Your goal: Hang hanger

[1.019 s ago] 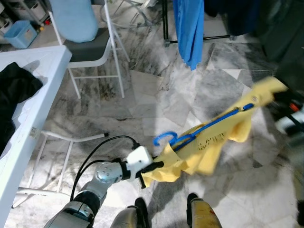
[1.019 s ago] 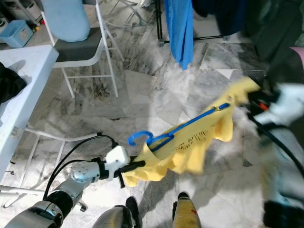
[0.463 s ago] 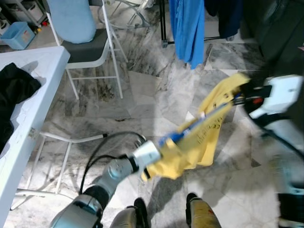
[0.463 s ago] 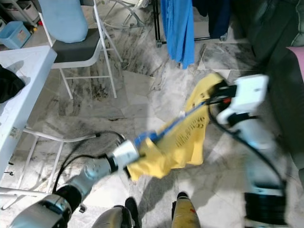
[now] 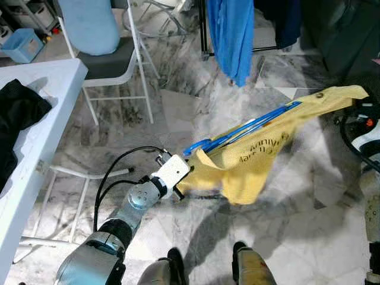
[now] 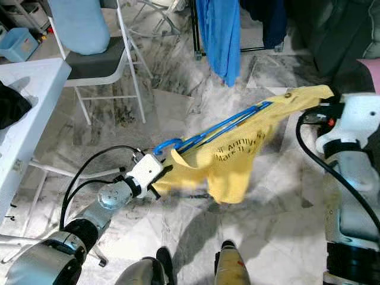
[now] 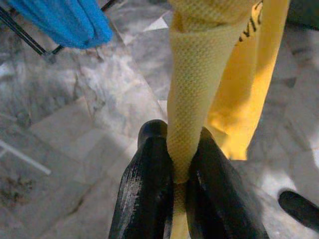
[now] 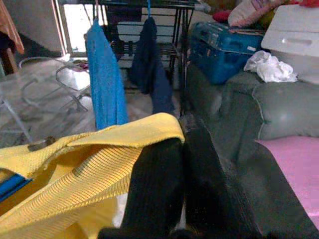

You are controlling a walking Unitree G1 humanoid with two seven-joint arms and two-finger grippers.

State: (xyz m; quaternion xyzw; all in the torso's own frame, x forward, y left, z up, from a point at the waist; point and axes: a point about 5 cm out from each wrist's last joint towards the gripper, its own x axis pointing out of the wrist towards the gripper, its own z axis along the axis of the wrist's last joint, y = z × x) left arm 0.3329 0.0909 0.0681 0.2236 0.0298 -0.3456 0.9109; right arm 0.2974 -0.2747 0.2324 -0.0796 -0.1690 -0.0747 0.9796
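A yellow mesh shirt (image 5: 261,157) threaded on a blue plastic hanger (image 5: 237,134) is stretched in the air above the grey marble floor (image 5: 196,113), between both arms. The left gripper (image 7: 174,189) has its fingers clamped on one yellow fold. The right gripper (image 8: 183,149) has its fingers pressed together on the opposite corner. A blue garment (image 5: 233,32) hangs on a black rack behind.

Open marble floor (image 5: 178,119) lies between the bench (image 5: 35,136) and chair (image 5: 113,59) on the left and the dark sofa (image 6: 350,41) on the right. Ahead, a blue garment (image 5: 233,32) hangs on a rack (image 8: 164,30), blocking passage.
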